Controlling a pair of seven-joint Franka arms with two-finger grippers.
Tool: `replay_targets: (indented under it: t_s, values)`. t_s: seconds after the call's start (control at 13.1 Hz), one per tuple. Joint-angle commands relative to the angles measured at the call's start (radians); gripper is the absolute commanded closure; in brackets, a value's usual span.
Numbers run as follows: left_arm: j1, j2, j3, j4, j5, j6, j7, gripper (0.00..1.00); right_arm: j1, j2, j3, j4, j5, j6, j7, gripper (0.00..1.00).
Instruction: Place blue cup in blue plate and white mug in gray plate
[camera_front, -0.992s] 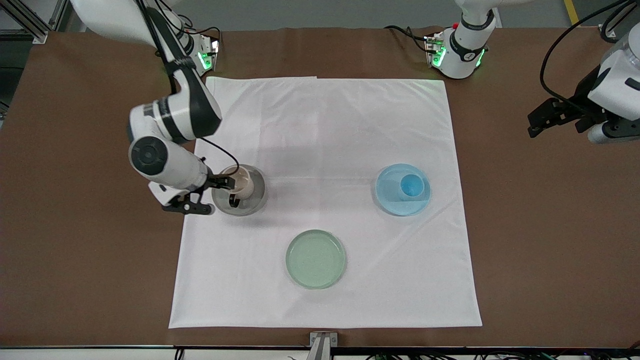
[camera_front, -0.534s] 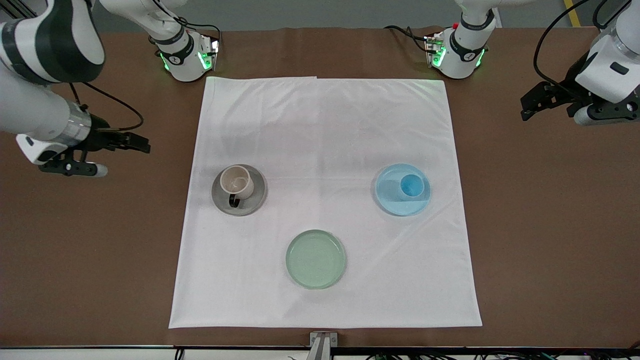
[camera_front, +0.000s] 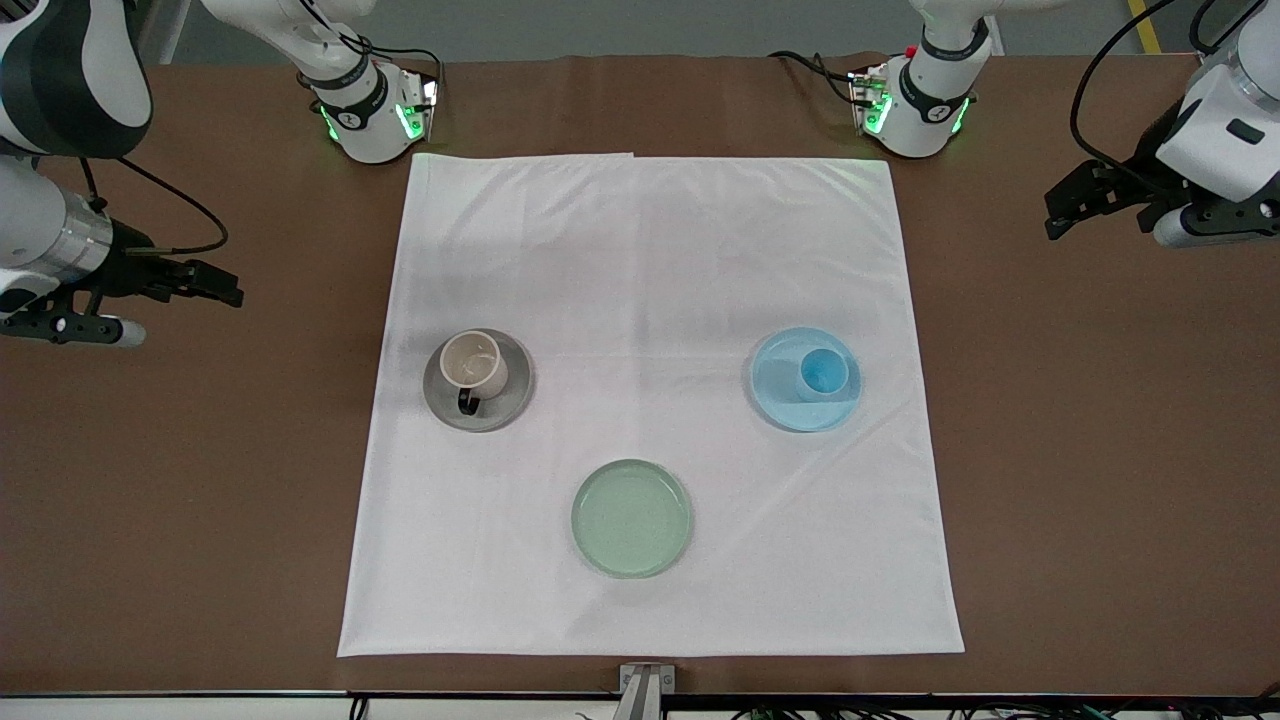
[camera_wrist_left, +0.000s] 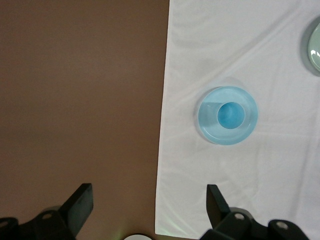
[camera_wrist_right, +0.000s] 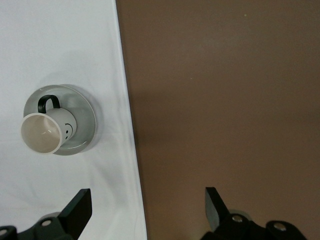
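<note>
The white mug (camera_front: 474, 364) stands upright on the gray plate (camera_front: 512, 396), its dark handle toward the front camera. The blue cup (camera_front: 824, 372) stands in the blue plate (camera_front: 780, 396). My right gripper (camera_front: 220, 285) is open and empty over the bare brown table at the right arm's end, clear of the mug. My left gripper (camera_front: 1058, 211) is open and empty over the brown table at the left arm's end. The right wrist view shows the mug (camera_wrist_right: 47, 132) on the gray plate (camera_wrist_right: 86, 117). The left wrist view shows the cup (camera_wrist_left: 230, 114) in the blue plate (camera_wrist_left: 206, 107).
A white cloth (camera_front: 650, 250) covers the middle of the brown table. A pale green plate (camera_front: 631, 518) lies on it nearer the front camera, between the other two plates. The arm bases (camera_front: 365, 115) stand along the table's edge farthest from the front camera.
My right gripper let go of the mug and drew away to the right arm's end of the table. The mug stays on the gray plate. The left arm shifted slightly.
</note>
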Motion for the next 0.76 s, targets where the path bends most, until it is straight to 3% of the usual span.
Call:
replay_targets:
  t_s: [0.0, 0.31, 0.69]
  values:
    - [0.001, -0.026, 0.005, -0.02, -0.018, 0.006, 0.019, 0.0, -0.047, -0.025, 0.017, 0.009, -0.014, 0.009, -0.033, 0.0]
    - [0.003, -0.049, 0.008, -0.023, -0.016, 0.004, 0.048, 0.0, -0.056, 0.032, 0.018, 0.242, -0.007, -0.043, -0.027, 0.0]
    - [0.003, -0.036, 0.014, -0.014, -0.016, 0.001, 0.047, 0.0, -0.056, 0.037, 0.02, 0.299, -0.001, -0.047, -0.028, 0.0]
